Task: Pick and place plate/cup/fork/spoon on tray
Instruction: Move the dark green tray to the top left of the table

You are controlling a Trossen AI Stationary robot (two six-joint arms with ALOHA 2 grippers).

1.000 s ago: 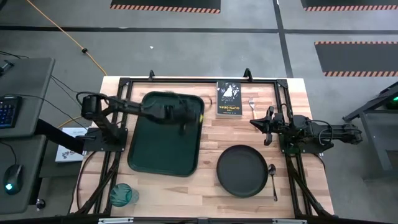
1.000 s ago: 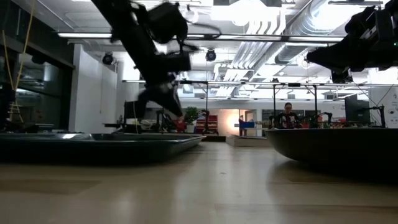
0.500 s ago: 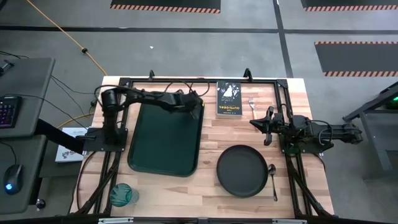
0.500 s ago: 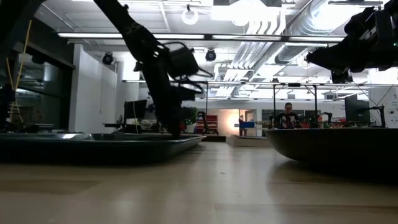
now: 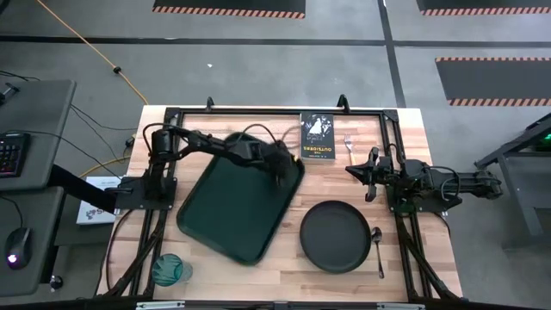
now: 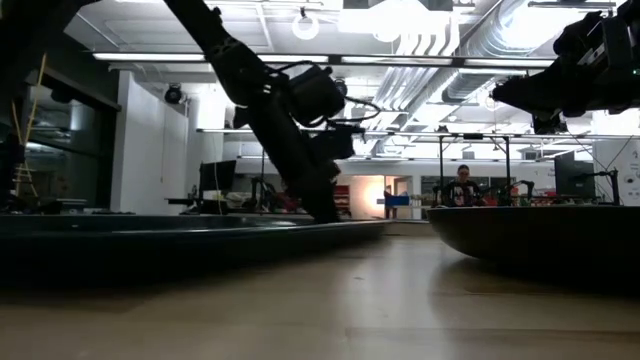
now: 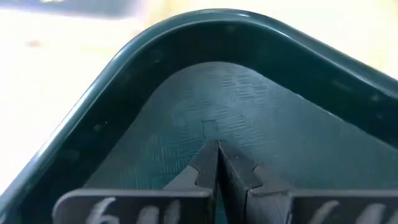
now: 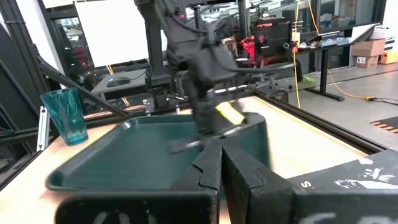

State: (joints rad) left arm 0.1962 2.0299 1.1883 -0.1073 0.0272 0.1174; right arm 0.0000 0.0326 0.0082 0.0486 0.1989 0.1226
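The dark green tray (image 5: 232, 207) lies askew on the table's left half. My left gripper (image 5: 284, 170) is shut, its tips down inside the tray's far right corner (image 7: 217, 74). The black plate (image 5: 334, 235) lies at the near right, with the spoon (image 5: 379, 250) on the table to its right. The fork (image 5: 349, 142) lies at the far right beside a black book. The teal cup (image 5: 170, 269) stands upright at the near left corner. My right gripper (image 5: 366, 172) is shut and empty, above the table to the far right of the plate. My left gripper presses its shut fingertips (image 7: 217, 149) on the tray's floor (image 7: 205, 127), just inside the rounded far right corner. The fingers come from above, slanting down from the table's left (image 6: 325, 205). The tray lies flat on the table.
The black book (image 5: 317, 136) lies just beyond the tray's far right corner. The plate's rim (image 6: 540, 235) is close to the tray's right side. The black frame rails (image 5: 258, 110) run along the table's edges. Bare wood shows between tray and plate.
My left gripper has gone to the tray's far right corner, come down onto its floor, then moved toward the table's right edge. The tray has turned about: its far end has swung right toward the book and plate, while its near left corner has roughly stayed.
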